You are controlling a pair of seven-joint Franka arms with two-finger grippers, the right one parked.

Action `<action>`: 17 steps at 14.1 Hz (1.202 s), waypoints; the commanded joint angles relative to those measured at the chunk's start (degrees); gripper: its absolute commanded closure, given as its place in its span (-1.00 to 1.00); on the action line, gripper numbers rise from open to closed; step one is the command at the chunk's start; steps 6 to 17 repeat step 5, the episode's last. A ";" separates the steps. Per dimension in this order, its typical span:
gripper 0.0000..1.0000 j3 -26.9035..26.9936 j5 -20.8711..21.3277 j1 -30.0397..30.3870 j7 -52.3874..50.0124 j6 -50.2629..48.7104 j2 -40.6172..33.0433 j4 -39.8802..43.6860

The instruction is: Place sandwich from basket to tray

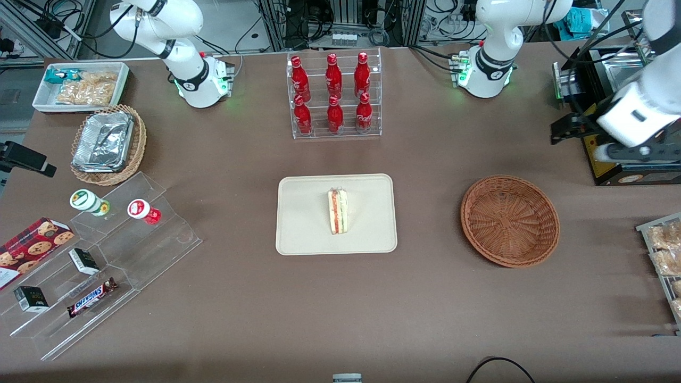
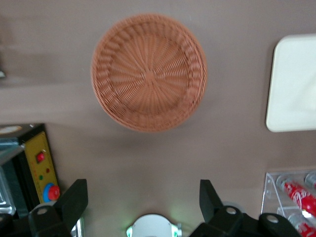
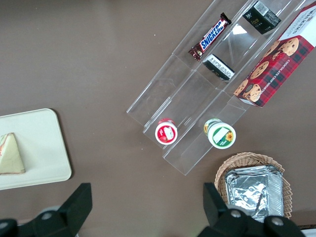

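Observation:
The sandwich (image 1: 338,211) lies on the cream tray (image 1: 303,223) in the middle of the table, its red and green filling showing; it also shows in the right wrist view (image 3: 10,155). The reddish-brown wicker basket (image 1: 509,220) sits beside the tray toward the working arm's end and holds nothing, as the left wrist view (image 2: 148,79) shows. My left gripper (image 1: 570,129) hangs high above the table, farther from the front camera than the basket, and is open and empty (image 2: 142,190). An edge of the tray (image 2: 296,89) shows in the left wrist view.
A clear rack of red bottles (image 1: 334,96) stands farther back than the tray. A black box with a yellow panel (image 1: 612,159) sits under my arm. A tan basket of foil trays (image 1: 106,143), a white snack bin (image 1: 80,85) and a clear stepped shelf (image 1: 106,255) lie toward the parked arm's end.

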 commanded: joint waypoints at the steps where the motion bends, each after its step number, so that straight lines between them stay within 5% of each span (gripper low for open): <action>1: -1.00 -0.95 0.94 1.57 0.49 1.34 2.24 4.42; 17: -1.00 -0.86 1.73 1.57 1.20 1.61 1.80 4.34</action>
